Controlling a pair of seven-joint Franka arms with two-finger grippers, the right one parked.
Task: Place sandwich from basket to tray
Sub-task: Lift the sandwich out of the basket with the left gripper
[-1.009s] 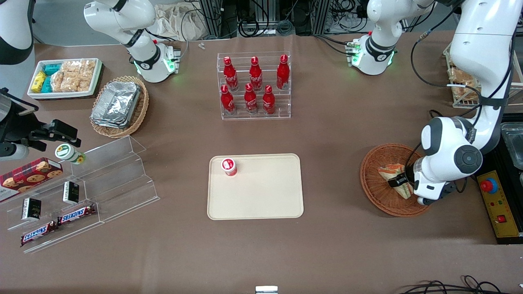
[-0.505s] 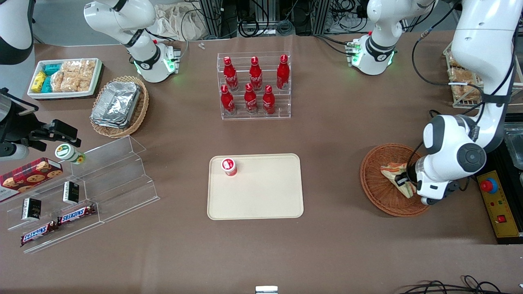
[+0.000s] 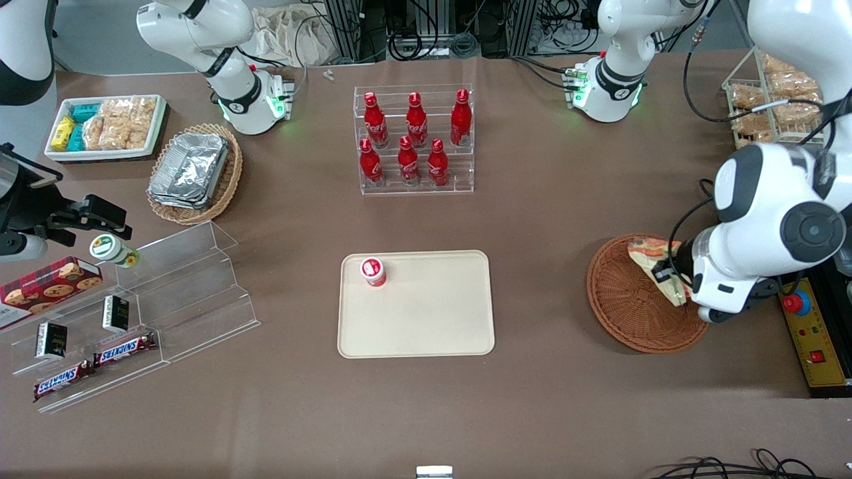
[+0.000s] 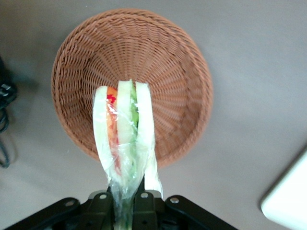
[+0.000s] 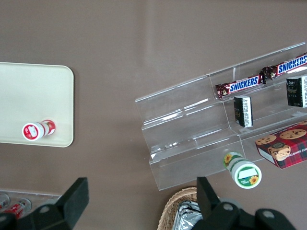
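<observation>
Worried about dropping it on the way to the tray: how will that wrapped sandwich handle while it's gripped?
Probably soft: the gripper pinches the sandwich by its narrow end, the slices fanning apart above the basket. Its clear wrap looks slick, so it may slip. It seems light.
</observation>
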